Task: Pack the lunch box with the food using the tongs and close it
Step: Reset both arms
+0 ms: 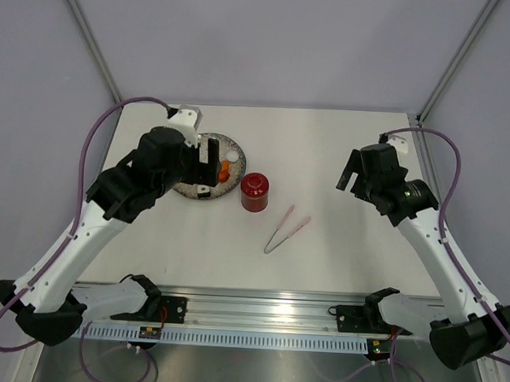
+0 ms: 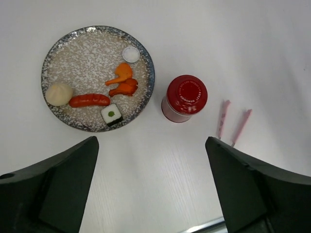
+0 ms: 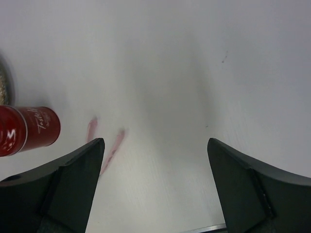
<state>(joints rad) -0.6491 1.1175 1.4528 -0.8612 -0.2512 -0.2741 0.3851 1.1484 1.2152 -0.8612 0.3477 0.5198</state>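
The red lunch box point(image 1: 254, 192) stands upright with its red lid on, just right of the speckled plate point(image 1: 237, 147); the left wrist view looks down on its lid point(image 2: 186, 95). The food point(image 2: 121, 81) lies on the plate point(image 2: 58, 48): orange pieces, a red sausage point(image 2: 89, 100), a pale bun point(image 2: 59, 93), a sushi piece point(image 2: 112, 115) and a small white disc point(image 2: 131, 54). The pink tongs point(image 1: 287, 229) lie flat to the right of the lunch box. My left gripper point(image 1: 208, 165) hovers over the plate, open and empty. My right gripper point(image 1: 348, 172) is open and empty, up to the right of the tongs.
The right wrist view shows the lunch box point(image 3: 26, 128) at its left edge, the tongs point(image 3: 104, 145) partly behind my left finger point(image 3: 73, 184) and a sliver of plate point(image 3: 4, 87). A metal rail point(image 1: 257, 311) runs along the near table edge.
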